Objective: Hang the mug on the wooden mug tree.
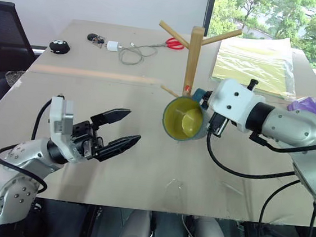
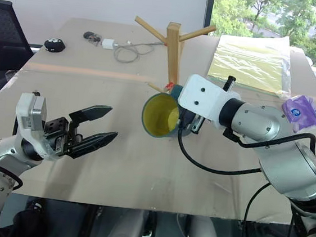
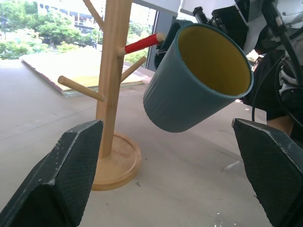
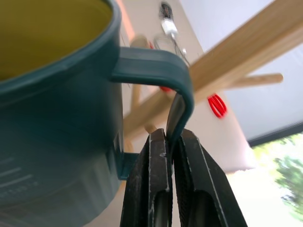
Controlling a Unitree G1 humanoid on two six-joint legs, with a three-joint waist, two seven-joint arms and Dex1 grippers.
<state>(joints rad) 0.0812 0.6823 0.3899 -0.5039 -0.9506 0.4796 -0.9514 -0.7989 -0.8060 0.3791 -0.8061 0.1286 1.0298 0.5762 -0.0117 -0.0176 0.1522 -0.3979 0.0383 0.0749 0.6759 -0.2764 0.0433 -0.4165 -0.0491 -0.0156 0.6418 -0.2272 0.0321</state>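
Observation:
The mug (image 1: pixel 185 119), teal with a yellow inside, hangs in the air tipped on its side, its mouth turned toward me and my left arm. My right gripper (image 4: pixel 171 138) is shut on the mug's handle (image 4: pixel 156 71). The wooden mug tree (image 1: pixel 193 57) stands just behind the mug, and a low peg with a red mark (image 3: pixel 142 43) reaches toward the mug's handle side. Whether the peg touches the handle I cannot tell. My left gripper (image 1: pixel 134 125) is open and empty, to the left of the mug and pointing at it, with its fingers (image 3: pixel 71 175) apart.
On the table (image 1: pixel 93 89) behind the tree lie red scissors (image 1: pixel 174 43), a white charger with its cable (image 1: pixel 113 46) and a black round object (image 1: pixel 59 46). A yellow-green plastic sheet (image 1: pixel 257 64) lies at the back right beside a purple bag (image 1: pixel 306 104). A black chair (image 1: pixel 0 28) stands at the left.

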